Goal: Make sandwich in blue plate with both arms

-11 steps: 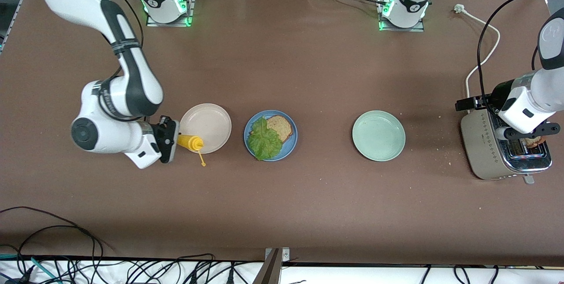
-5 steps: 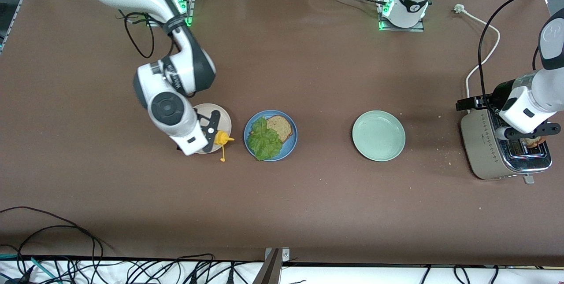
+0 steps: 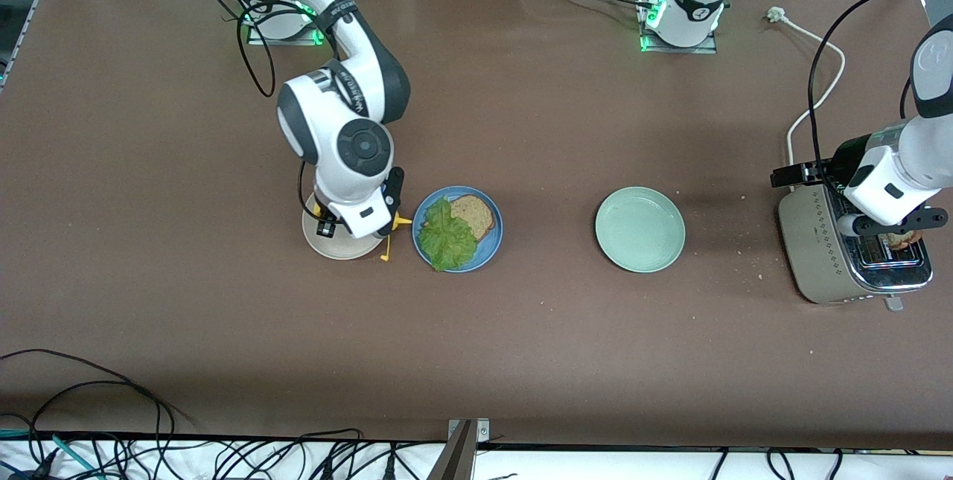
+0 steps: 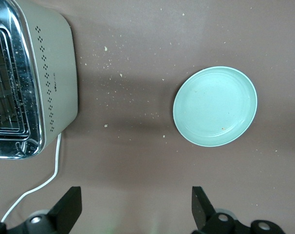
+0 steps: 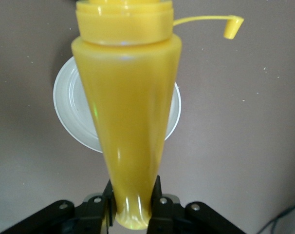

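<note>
i am squeezing my right gripper (image 5: 132, 202) tight on a yellow sauce bottle (image 5: 128, 117), holding it over the beige plate (image 3: 327, 245). the blue plate (image 3: 491, 242) is sitting just beside that plate, with a bread slice (image 3: 474, 213) and lettuce (image 3: 445, 236) on it. my left gripper (image 4: 135, 214) is waiting wide apart over the toaster (image 3: 823, 249).

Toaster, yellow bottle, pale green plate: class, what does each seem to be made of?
Toaster: likely painted metal, matte beige body with a mirror-like chrome top.
Yellow bottle: probably soft plastic, glossy, slightly translucent with highlights.
Pale green plate: plastic or glazed ceramic, smooth with a faint sheen; unclear which.
</note>
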Action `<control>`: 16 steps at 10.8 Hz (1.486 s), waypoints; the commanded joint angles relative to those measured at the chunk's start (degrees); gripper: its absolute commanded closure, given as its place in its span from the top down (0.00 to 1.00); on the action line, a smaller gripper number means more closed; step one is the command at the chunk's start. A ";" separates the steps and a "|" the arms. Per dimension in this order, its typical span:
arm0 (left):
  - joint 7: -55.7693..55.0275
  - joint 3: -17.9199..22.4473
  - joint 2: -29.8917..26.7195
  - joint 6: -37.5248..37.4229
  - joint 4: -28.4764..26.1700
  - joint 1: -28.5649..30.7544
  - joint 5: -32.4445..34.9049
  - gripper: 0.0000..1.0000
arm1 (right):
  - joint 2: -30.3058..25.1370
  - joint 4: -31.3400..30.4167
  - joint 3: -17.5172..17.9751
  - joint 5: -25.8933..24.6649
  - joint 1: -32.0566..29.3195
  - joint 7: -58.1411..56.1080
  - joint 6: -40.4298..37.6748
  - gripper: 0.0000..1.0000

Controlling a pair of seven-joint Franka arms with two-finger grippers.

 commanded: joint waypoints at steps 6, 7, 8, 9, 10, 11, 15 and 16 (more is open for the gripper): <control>1.39 -0.18 -0.42 -0.21 -0.30 0.25 1.53 0.99 | 5.47 1.15 -8.38 -7.82 14.85 11.03 -6.34 0.00; 1.39 -0.18 -0.42 -0.21 -0.30 0.25 1.53 0.99 | 6.70 1.14 -8.56 -8.00 15.21 12.27 -6.34 0.00; 1.39 -0.18 -0.42 -0.21 -0.30 0.25 1.53 0.99 | 7.84 1.14 -8.56 -8.43 15.21 12.98 -6.25 0.00; 1.39 -0.18 -0.42 -0.21 -0.30 0.25 1.53 0.99 | 9.77 1.14 -8.91 -10.70 15.56 14.64 -5.90 0.00; 1.39 -0.18 -0.42 -0.21 -0.30 0.25 1.53 0.99 | 11.26 1.14 -8.91 -11.94 15.83 16.48 -5.64 0.00; 1.39 -0.18 -0.42 -0.21 -0.30 0.25 1.53 0.99 | 11.63 1.14 -9.00 -12.04 16.44 17.89 -5.72 0.00; 1.40 -0.18 -0.42 -0.21 -0.39 0.16 1.53 0.99 | 12.16 1.14 -8.91 -12.13 16.79 18.25 -5.64 0.00; 1.39 -0.18 -0.42 -0.21 -0.39 0.16 1.53 0.99 | 12.16 1.14 -8.91 -12.13 16.88 18.26 -5.72 0.00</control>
